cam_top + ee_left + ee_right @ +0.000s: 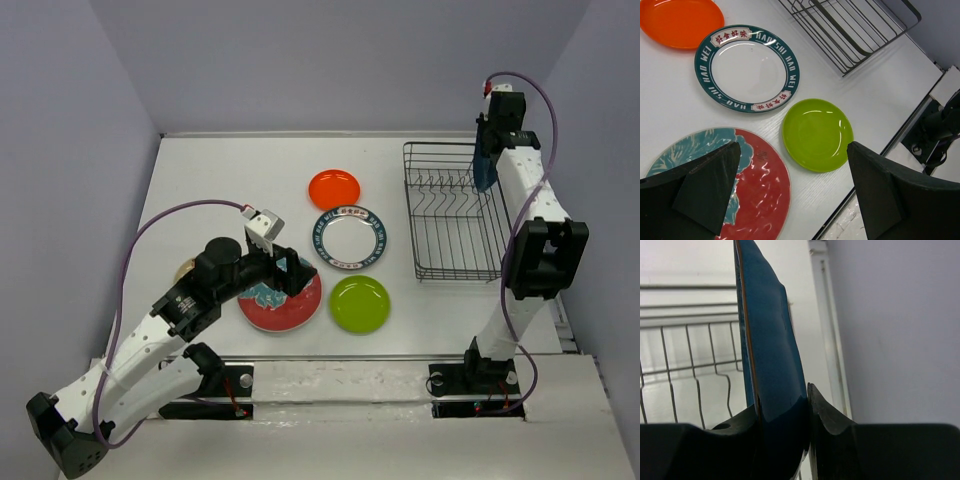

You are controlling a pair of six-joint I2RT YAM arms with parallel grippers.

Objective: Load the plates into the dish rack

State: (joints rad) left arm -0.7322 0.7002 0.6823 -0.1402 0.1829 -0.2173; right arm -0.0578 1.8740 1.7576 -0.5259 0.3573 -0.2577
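Note:
My right gripper [493, 135] is shut on the dark blue plate [484, 168] and holds it on edge above the far right side of the black wire dish rack [455, 212]. In the right wrist view the fingers [830, 415] pinch the plate [765, 340] with the rack's wires [690, 355] behind it. My left gripper [290, 272] is open and empty over the far edge of the large red plate [282, 303]. The lime green plate [816, 134], the white plate with a dark patterned rim [746, 68] and the orange plate [680, 21] lie flat. A beige plate [184, 268] peeks out behind the left arm.
The rack shows in the left wrist view [850, 30] at the top right. The table's front edge [400, 355] runs just below the lime green plate. A purple wall stands close to the right of the rack.

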